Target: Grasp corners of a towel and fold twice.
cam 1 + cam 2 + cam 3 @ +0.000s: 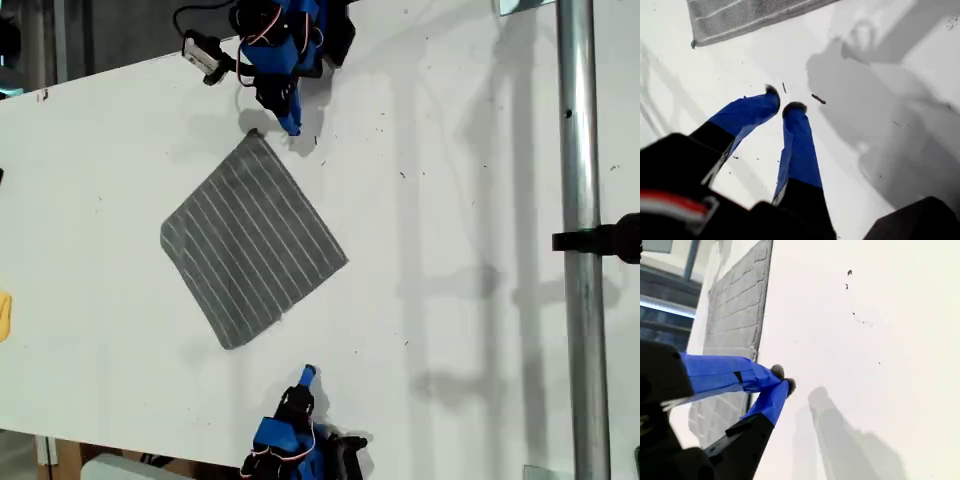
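The towel (253, 240) lies flat and unfolded on the surface (450, 200), both folds left, while my first hand (781, 102) and second hand (782, 379) sit nearly closed, empty.

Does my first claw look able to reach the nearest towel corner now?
Probably yes: only bare table lies between my first claw and the nearest corner of the towel, and nothing blocks the way.

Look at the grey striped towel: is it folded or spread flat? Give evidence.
Spread flat. The towel lies as one square layer on the table, all four corners showing, no doubled edge; neither gripper touches it.
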Motion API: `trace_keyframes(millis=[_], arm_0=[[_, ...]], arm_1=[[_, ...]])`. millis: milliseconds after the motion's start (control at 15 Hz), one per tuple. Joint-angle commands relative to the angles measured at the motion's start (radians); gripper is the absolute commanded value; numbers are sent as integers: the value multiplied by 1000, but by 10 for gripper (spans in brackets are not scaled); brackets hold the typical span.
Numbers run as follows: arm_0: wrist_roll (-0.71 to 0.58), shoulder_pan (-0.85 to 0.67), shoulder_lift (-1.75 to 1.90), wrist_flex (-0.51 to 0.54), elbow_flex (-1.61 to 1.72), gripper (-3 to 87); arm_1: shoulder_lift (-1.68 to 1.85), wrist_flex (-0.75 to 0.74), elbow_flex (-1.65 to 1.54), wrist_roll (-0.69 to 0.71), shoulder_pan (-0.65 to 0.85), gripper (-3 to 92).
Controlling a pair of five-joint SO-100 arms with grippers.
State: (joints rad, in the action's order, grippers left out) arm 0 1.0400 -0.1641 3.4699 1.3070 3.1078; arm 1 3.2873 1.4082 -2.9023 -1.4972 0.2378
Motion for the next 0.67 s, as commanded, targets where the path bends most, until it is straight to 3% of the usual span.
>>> trace_keyframes(millis=[0, 133, 267, 333, 400, 467, 533, 600], arm_0=[[64, -153, 8, -3, 11, -26], [242, -178, 8, -3, 11, -24], [466, -72, 8, -3, 11, -24], [425, -26, 8, -3, 11, -24], [207, -3, 8, -3, 11, -24], [204, 0, 8, -3, 11, -24], [405, -32, 8, -6, 9, -24], [787, -63, 8, 3, 8, -23]], arm_1=[[-2, -12, 8, -5, 6, 37], [-2, -28, 6, -8, -6, 2], [-2, -28, 5, -17, -25, -3], [-2, -28, 3, -29, -28, -3], [-2, -26, 3, -49, -23, 39], [-2, -21, 3, -69, -18, -3], [-2, -21, 5, -64, -14, -3], [-2, -26, 6, -64, -21, -3]])
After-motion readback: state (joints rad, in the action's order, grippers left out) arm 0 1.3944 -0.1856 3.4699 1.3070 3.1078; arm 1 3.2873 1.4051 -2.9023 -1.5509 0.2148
